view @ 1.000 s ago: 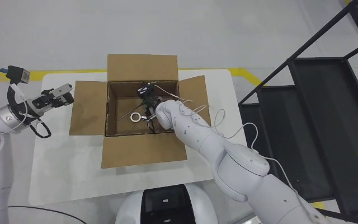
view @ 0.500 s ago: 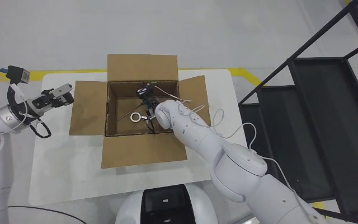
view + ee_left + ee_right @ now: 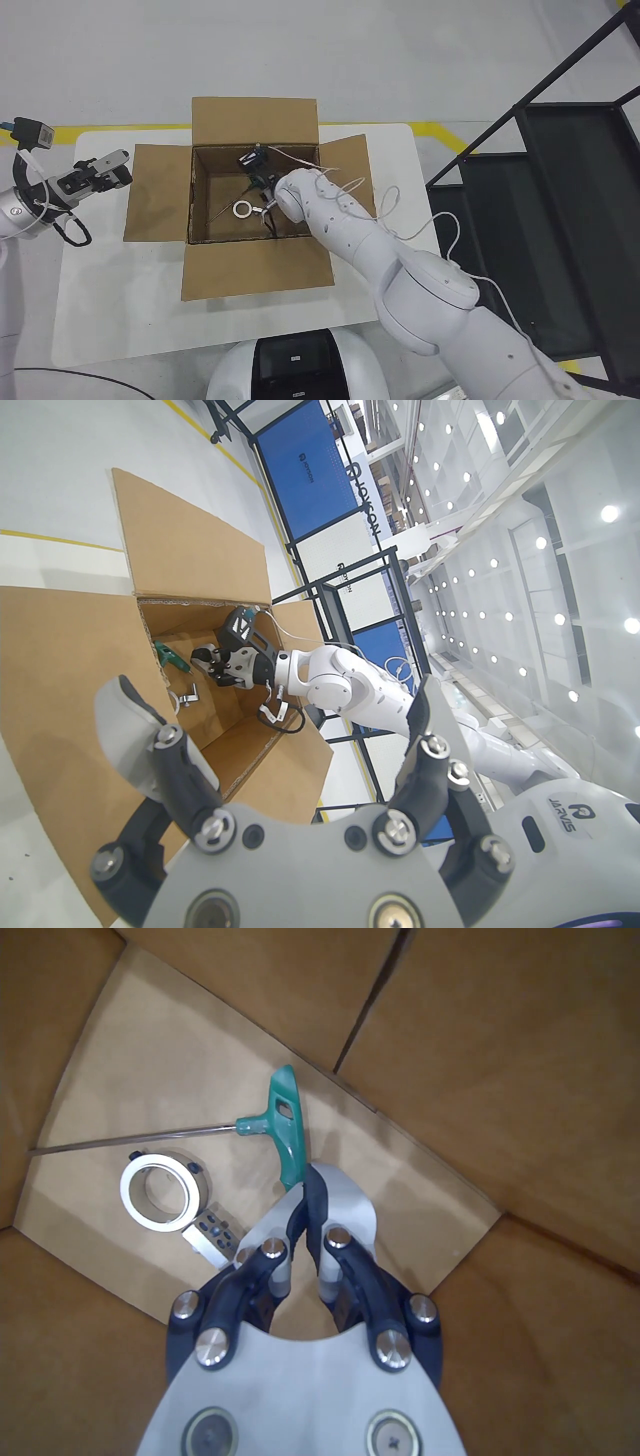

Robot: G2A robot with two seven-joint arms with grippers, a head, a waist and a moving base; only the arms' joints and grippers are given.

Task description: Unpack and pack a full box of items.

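An open cardboard box (image 3: 255,270) stands on the white table (image 3: 120,300). On its floor lie a green T-handle hex key (image 3: 287,1128) and a silver ring clamp (image 3: 160,1193) with a small drilled block. My right gripper (image 3: 306,1188) is down inside the box, shut with nothing between its fingers, its tip just beside the end of the green handle. The left wrist view has that gripper (image 3: 204,657) hanging a little above the hex key (image 3: 170,657). My left gripper (image 3: 122,165) hovers open over the table, left of the box's left flap.
The box's four flaps are folded outward, the front one (image 3: 260,268) lying toward the table's near edge. A white cable (image 3: 385,205) loops off the right arm over the right flap. Dark metal stairs (image 3: 540,200) stand to the right of the table.
The right wrist has shifted slightly leftward inside the box. The left arm has kept still.
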